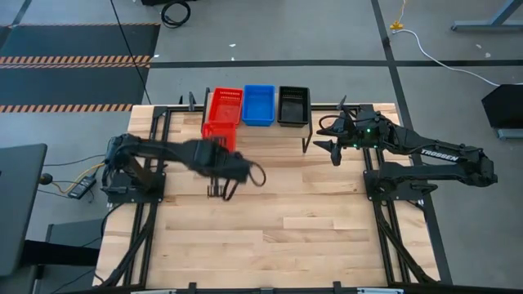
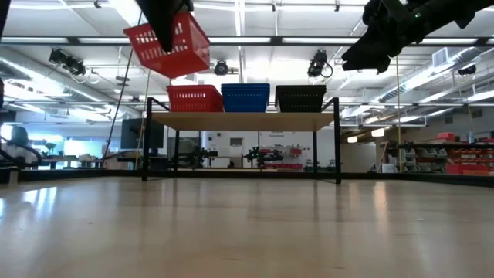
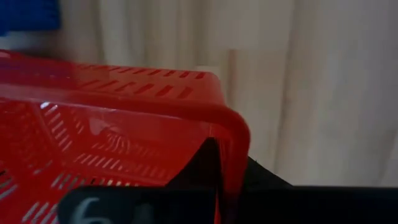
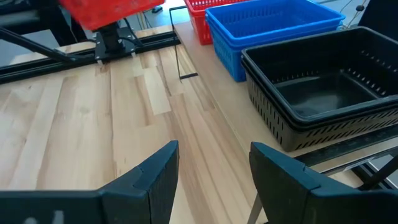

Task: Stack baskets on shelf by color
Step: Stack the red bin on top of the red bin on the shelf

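Big wood table [image 1: 270,220] held small wood shelf [image 2: 239,120] with red, blue, black basket stacks. Left gripper [image 1: 219,155] pinched red holey plastic basket [image 2: 167,48] up in front of red stack [image 2: 194,99]. Right gripper [image 4: 211,171] part open, waited beside black stack [image 4: 329,93].

From above, my left end effector [image 1: 219,157] is a motion smear, its fingers indistinct. The red basket [image 3: 112,137] fills the left part of the left wrist view, cut off at the edges. How many baskets nest in each stack on the shelf [image 2: 239,120], I can't tell.
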Motion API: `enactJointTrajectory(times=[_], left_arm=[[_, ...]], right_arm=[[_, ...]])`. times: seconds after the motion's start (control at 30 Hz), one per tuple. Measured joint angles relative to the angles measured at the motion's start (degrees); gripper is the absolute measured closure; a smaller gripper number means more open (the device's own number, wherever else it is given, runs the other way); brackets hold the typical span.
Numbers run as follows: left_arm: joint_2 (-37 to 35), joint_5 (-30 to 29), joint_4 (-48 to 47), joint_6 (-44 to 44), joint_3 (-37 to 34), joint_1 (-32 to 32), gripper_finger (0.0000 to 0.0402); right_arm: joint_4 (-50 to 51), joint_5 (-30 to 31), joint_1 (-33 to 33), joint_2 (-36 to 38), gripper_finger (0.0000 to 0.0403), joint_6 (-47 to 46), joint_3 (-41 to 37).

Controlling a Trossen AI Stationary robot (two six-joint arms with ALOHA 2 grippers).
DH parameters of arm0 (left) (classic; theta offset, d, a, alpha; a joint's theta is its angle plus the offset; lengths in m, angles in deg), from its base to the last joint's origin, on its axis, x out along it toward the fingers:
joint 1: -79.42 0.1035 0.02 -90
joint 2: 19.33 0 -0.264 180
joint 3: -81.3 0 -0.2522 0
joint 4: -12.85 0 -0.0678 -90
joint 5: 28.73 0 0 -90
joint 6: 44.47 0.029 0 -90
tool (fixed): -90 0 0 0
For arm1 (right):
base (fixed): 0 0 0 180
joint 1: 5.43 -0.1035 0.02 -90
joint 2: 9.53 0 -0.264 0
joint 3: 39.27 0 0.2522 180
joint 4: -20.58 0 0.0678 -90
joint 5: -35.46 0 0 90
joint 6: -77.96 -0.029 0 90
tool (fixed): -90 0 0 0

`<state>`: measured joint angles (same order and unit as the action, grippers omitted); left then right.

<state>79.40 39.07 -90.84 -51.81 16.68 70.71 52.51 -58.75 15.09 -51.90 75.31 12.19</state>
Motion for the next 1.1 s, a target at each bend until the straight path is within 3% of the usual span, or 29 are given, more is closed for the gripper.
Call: enactJointTrajectory(times=[0.47,0.97,1.1], left_arm=[[-0.60,-0.62,-0.10,22.69,2.73,21.12,0.0397],[-0.58,-0.27,13.83,46.27,2.71,32.65,0.0396],[-0.42,4.86,13.83,46.76,2.71,34.84,0.0396]], right_arm=[[-0.15,0.54,0.16,0.00,0.0202,2.85,0.00],[-3.13,4.81,3.51,0.02,0.0202,6.67,0.02],[-3.09,4.79,3.91,0.02,0.0202,5.30,0.02]])
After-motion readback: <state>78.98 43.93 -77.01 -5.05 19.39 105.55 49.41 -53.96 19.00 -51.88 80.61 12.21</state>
